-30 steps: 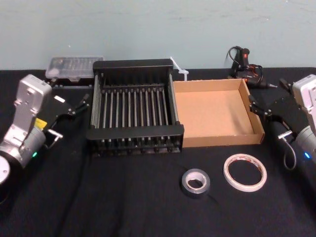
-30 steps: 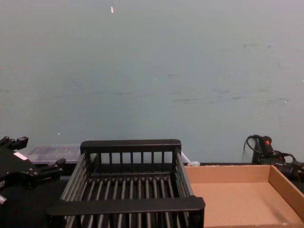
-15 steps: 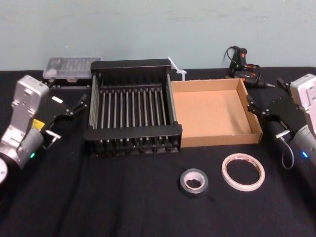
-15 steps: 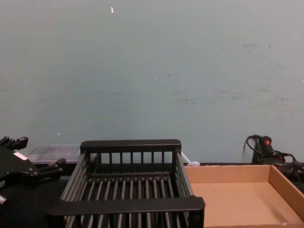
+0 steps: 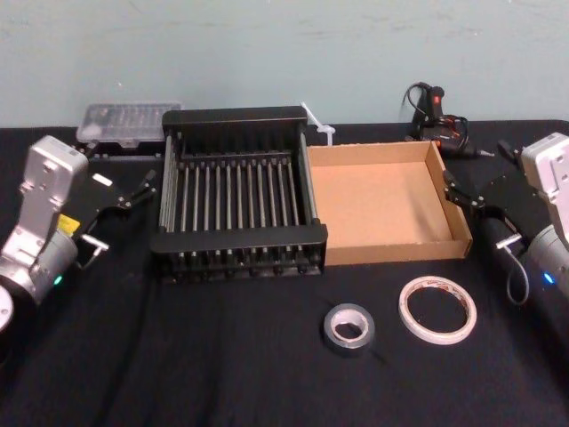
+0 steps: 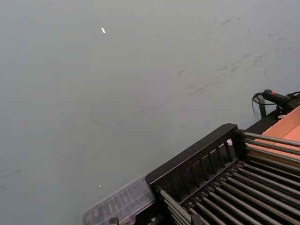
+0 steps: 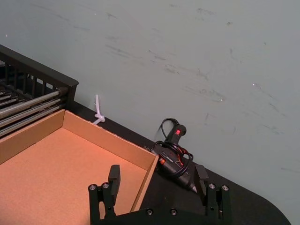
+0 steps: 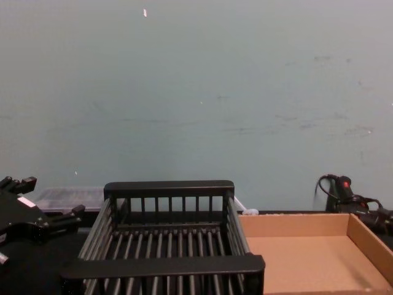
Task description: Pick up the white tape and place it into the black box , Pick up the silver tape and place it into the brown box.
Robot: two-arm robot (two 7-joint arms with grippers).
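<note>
White tape [image 5: 437, 309] lies flat on the desk [image 5: 222, 356]: lower the open right pincer [image 5: 460, 191] over its rim; left pincer [image 5: 142, 189] idles open.

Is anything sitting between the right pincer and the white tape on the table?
Yes, the brown box's front right corner. The white tape lies flat on the black cloth in front of the brown box, and the right pincer hovers open beside that box's right wall. Bare cloth lies between the box and the white tape; the silver tape sits off to the left.
</note>
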